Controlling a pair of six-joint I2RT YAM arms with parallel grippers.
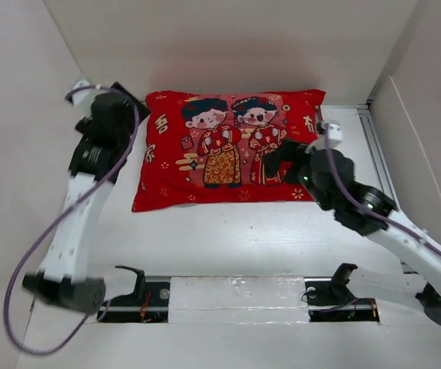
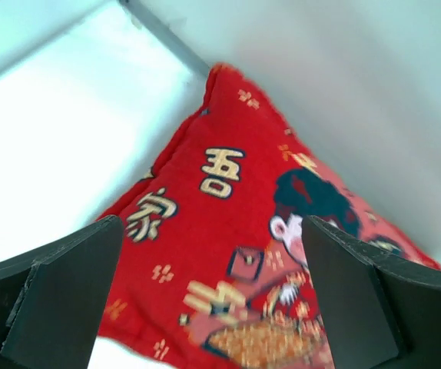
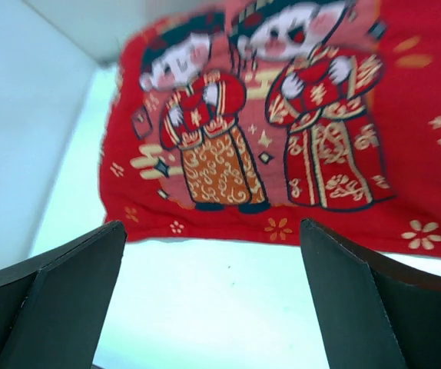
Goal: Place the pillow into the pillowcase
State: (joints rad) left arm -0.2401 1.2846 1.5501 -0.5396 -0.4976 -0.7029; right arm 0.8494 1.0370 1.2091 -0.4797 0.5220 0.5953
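Nearest to you, the two arm bases sit at the near edge of the white surface (image 1: 228,238), with a pale strip (image 1: 240,296) running between them.

Your left arm (image 1: 74,223) reaches away along the left side. Your left tool (image 2: 211,231) is spread wide, and nothing is between its dark fingers (image 2: 67,284). It is near the left end of the pillowcase (image 1: 228,146), by the far left corner. Its camera looks down on that end, where the gold characters are printed on red.

Your right arm (image 1: 405,238) angles in from the right. Your right tool (image 3: 213,227) is also spread wide and holds nothing. From above it overlaps the right end of the pillowcase. Its camera shows bare surface between the fingers and the near edge of the red fabric just beyond them. Neither tool touches the fabric.

The pillowcase lies flat on the far middle of the surface, printed face up, showing a cartoon couple in red robes. It looks plump and evenly filled. Only red fabric shows, so you cannot confirm from these views that the pillow is inside it.

Beyond it stands the white back wall (image 1: 228,46), with white side walls to the left and right.
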